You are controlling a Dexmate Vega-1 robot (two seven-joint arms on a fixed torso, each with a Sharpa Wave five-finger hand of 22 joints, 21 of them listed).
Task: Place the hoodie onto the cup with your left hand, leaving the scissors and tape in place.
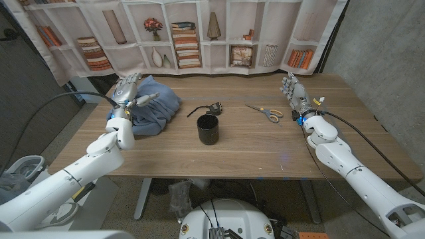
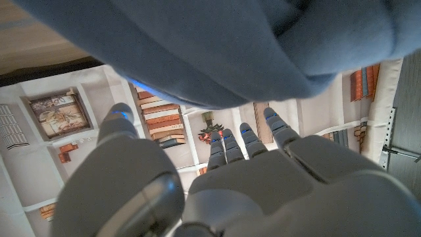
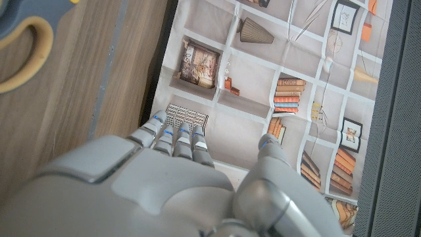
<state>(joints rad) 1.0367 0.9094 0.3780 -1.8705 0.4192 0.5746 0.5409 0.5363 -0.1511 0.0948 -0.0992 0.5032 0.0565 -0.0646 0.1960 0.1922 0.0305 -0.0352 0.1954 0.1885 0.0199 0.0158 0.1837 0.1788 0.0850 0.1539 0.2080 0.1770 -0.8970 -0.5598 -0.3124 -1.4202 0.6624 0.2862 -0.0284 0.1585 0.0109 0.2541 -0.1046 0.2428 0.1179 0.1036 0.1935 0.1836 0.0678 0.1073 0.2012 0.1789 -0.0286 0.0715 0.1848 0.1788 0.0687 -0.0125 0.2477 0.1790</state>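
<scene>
So here's what we've got: the blue hoodie (image 1: 153,104) is bunched up in a heap near the tabletop's (image 1: 252,149) far-left corner, and our left hand (image 1: 126,93) is right at its left side, touching the fabric, with one finger poking out over the cloth toward the middle of the table. From the head view we honestly can't tell if that hand has a proper hold on the fabric or is just resting against it. In the left wrist view the hoodie (image 2: 217,46) hangs as a big blue fold right past the fingertips (image 2: 273,125), which look spread and straight rather than curled in. The black cup (image 1: 208,129) stands upright around the middle of the tabletop, a bit toward the left, just beside the hoodie's right edge but not touching it. Right behind the cup, toward the far edge, there's a small dark item with a black strip trailing off it, which we take to be the tape (image 1: 211,108). The scissors (image 1: 268,113), with yellowish handles, lie flat to the right of centre, well apart from the cup. Our right hand (image 1: 293,93) sits near the tabletop's right edge, fingers pointing at the far edge, loose and apart, holding nothing. In the right wrist view a scissors handle (image 3: 26,39) shows on the wood.
</scene>
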